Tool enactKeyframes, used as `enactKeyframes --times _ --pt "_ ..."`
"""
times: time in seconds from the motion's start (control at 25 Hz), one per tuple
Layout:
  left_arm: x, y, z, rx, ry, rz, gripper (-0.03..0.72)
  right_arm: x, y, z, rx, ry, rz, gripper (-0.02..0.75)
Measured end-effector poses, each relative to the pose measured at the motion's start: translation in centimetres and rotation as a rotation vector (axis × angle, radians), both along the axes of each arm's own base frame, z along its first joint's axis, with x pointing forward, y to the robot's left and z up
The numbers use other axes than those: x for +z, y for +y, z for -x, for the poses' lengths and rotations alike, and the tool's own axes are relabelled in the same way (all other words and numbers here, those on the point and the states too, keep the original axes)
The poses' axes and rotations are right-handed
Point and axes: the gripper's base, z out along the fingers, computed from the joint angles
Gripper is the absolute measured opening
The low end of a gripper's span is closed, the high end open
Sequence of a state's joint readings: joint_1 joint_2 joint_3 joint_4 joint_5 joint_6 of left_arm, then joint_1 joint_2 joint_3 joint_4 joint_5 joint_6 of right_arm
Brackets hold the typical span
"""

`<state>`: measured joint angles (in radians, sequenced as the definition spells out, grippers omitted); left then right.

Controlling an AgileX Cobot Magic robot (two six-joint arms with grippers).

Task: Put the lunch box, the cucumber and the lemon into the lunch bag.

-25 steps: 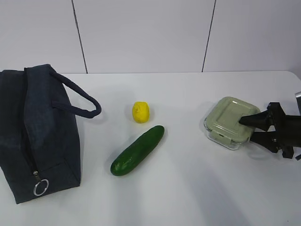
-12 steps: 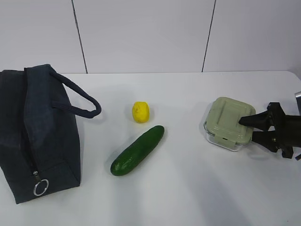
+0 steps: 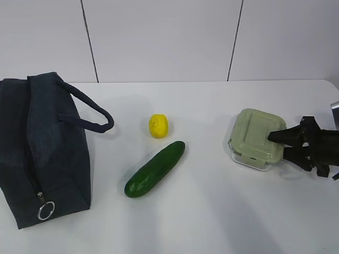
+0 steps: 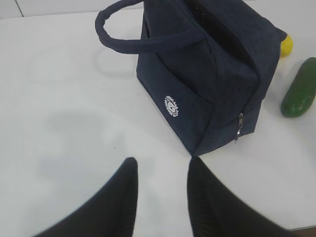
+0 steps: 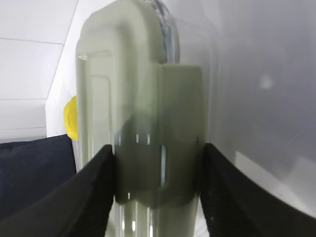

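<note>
The lunch box (image 3: 254, 135), clear glass with a sage-green lid, sits at the right of the white table. My right gripper (image 3: 276, 145) is shut on its near edge, one finger on the lid and one below; in the right wrist view the lunch box (image 5: 133, 98) fills the space between the fingers of the right gripper (image 5: 157, 153). The cucumber (image 3: 155, 168) lies diagonally mid-table, with the lemon (image 3: 158, 126) just behind it. The navy lunch bag (image 3: 42, 148) stands at the left. My left gripper (image 4: 163, 160) is open and empty over bare table, next to the bag's corner (image 4: 207, 64).
The bag's silver ring pull (image 3: 45, 210) hangs at its low front end and a loop handle (image 3: 90, 114) sticks out toward the lemon. The left wrist view also shows the cucumber (image 4: 299, 89) and the lemon (image 4: 286, 44) beyond the bag. The table's far edge meets a white wall.
The lunch box has shifted slightly left and tilted a little in the right gripper's hold. The bag, cucumber and lemon have not moved.
</note>
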<state>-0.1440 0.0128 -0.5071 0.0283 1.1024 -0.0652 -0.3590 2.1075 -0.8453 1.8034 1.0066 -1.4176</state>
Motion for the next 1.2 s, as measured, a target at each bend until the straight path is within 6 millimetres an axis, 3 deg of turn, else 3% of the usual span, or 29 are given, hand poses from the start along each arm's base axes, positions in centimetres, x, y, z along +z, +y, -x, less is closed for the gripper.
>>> enactKeyframes --times 1.2 --pt "0.0 0.0 0.0 0.0 0.0 0.0 0.241 0.14 0.65 0.45 0.084 -0.018 -0.047 0.377"
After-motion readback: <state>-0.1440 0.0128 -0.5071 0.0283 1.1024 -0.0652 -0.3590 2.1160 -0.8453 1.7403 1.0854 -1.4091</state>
